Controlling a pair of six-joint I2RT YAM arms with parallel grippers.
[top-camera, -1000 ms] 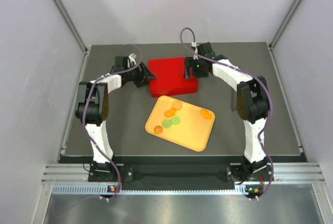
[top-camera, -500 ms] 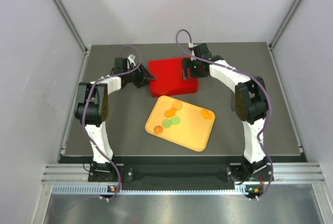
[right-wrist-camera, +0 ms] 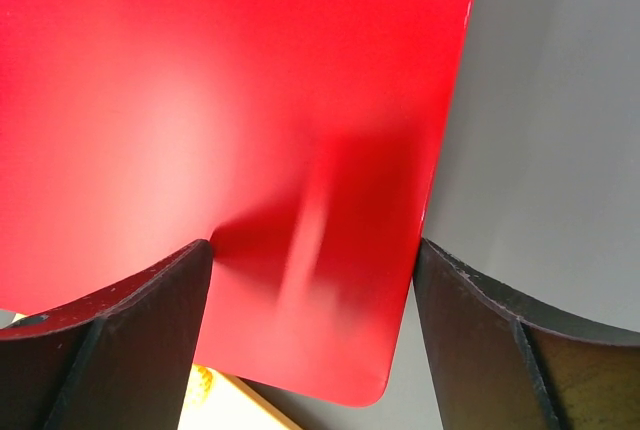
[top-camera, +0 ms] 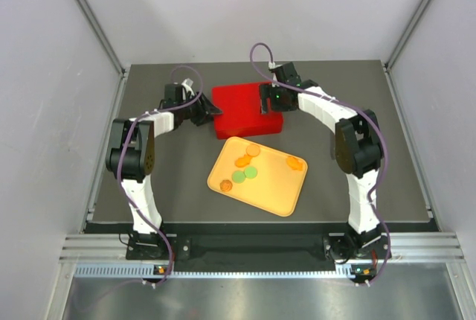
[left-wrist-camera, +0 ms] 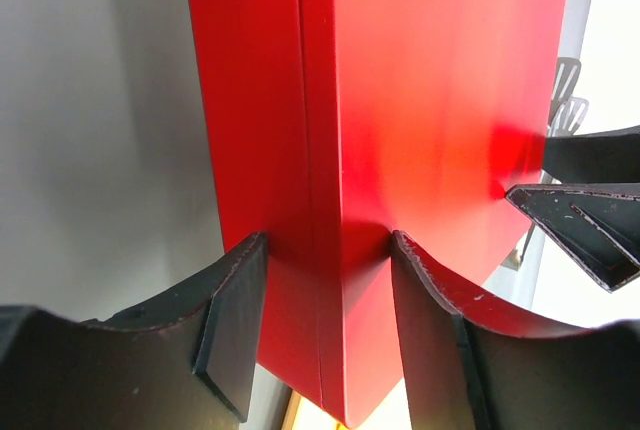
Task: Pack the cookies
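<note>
Several cookies, orange [top-camera: 295, 162] and green [top-camera: 239, 176], lie on a yellow tray [top-camera: 279, 193]. A closed red box [top-camera: 245, 112] lies just behind the tray. My left gripper [top-camera: 204, 112] is at the box's left edge; in the left wrist view my left gripper [left-wrist-camera: 330, 285] has both fingers pressed on that edge of the box [left-wrist-camera: 440, 100]. My right gripper [top-camera: 268, 104] is open over the box's right side; in the right wrist view my right gripper [right-wrist-camera: 312, 275] straddles the lid's near right corner [right-wrist-camera: 300, 150] with wide jaws. The right fingers [left-wrist-camera: 585, 210] also show in the left wrist view.
The dark table [top-camera: 149, 201] is bordered by grey walls on the left, right and back. The tray's yellow edge [right-wrist-camera: 215, 405] shows just below the box corner in the right wrist view.
My right gripper has shifted slightly left and a touch to the front over the box's right side. My left gripper stays at the box's left edge. Tray and cookies have not moved.
</note>
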